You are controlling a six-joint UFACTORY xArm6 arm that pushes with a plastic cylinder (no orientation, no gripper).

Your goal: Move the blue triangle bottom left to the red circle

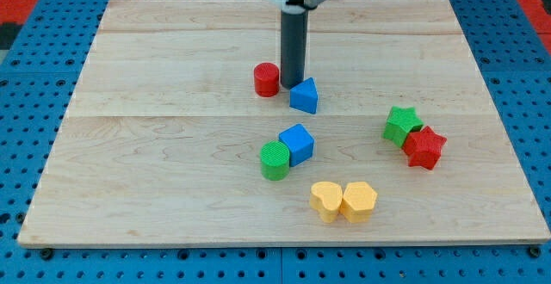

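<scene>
The blue triangle (304,95) lies on the wooden board just right of centre, a little above the view's middle. The red circle (267,79) stands a short way to its left and slightly higher. My tip (292,84) comes down between them, touching or nearly touching the triangle's upper left edge, with a small gap to the red circle.
A blue cube (297,142) touches a green cylinder (275,160) below the triangle. A yellow heart and a yellow hexagon lie side by side near the view's bottom. A green star (401,124) touches a red star (424,147) at the right. The board (155,146) sits on a blue pegboard.
</scene>
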